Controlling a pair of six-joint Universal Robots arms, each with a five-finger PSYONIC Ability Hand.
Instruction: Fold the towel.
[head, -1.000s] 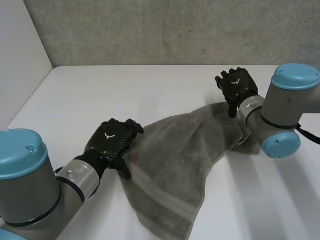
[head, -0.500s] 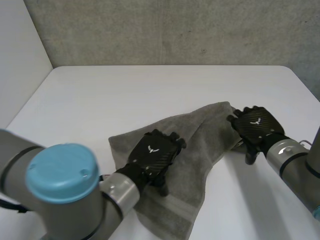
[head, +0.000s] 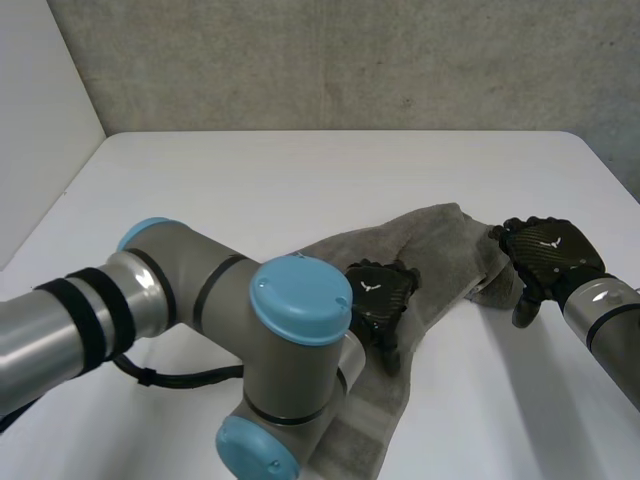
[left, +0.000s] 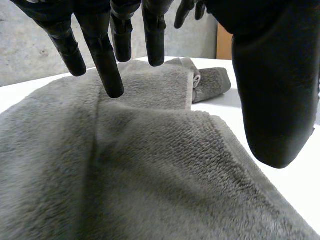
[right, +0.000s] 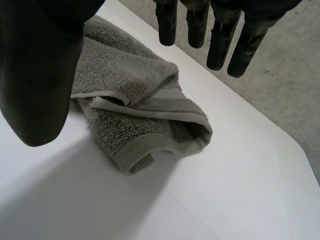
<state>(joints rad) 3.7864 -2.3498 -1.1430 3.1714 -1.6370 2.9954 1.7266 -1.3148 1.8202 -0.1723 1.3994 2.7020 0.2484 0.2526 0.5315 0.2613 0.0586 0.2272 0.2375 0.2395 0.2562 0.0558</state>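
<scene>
Nearest me, at six o'clock on the white table (head: 200, 180), my left arm (head: 180, 280) reaches across the grey towel (head: 440, 235). My left hand (head: 378, 298) is over the towel's middle, fingers (left: 107, 65) straight and holding nothing. Farther off, toward three o'clock, my right hand (head: 545, 258) hovers at the towel's bunched end, its fingers (right: 167, 25) straight too and gripping nothing.

One grey terry-cloth towel (head: 440, 235) with a woven band along its hem, and one white flat-topped table (head: 300, 180) beneath it. Two robot arms of grey joints and light-blue caps reach over that table: one left arm (head: 190, 290) and one right arm (head: 612, 325). Each ends in a single black fingered hand, so two hands in all, the left hand (head: 378, 298) and the right hand (head: 548, 255). One rough grey wall (head: 350, 60) stands behind.
</scene>
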